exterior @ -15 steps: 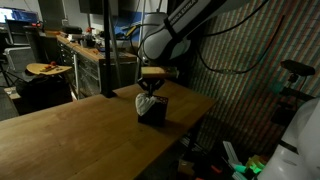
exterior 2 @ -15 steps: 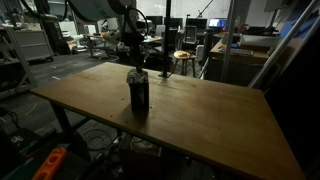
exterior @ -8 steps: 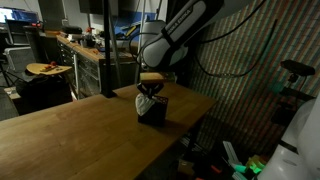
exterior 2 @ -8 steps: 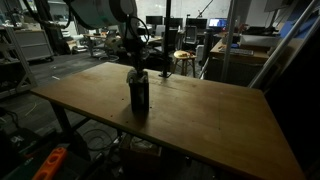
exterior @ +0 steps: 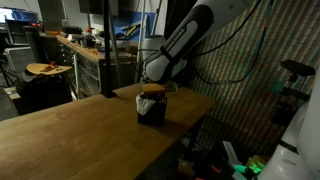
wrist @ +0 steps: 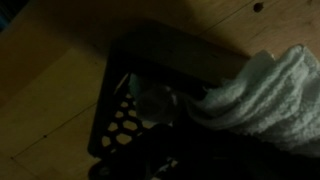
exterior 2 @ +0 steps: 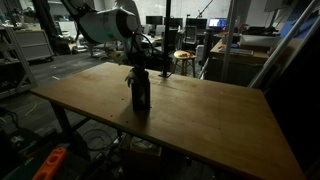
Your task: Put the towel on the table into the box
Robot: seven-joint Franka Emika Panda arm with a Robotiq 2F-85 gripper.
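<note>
- Franka arm (exterior: 186, 42) bends steeply down over the small black box (exterior: 153, 112), which stands near an edge of the wooden table (exterior: 70, 130). In both exterior views the gripper (exterior: 152, 94) sits low at the box's open top.
- In the wrist view, the pale towel (wrist: 262, 95) is bunched at the box's mouth and spills across 1 rim. It is too dark to tell how much lies inside.
- The jaws are pressed together, apparently pinching a fold of the towel. The fingers themselves are lost in shadow.
- Progress, as judged: no cloth lies spread on the table, and the towel is at the box, so the task looks well along.
- What seems left is to seat the cloth fully inside, let go and lift clear.
</note>
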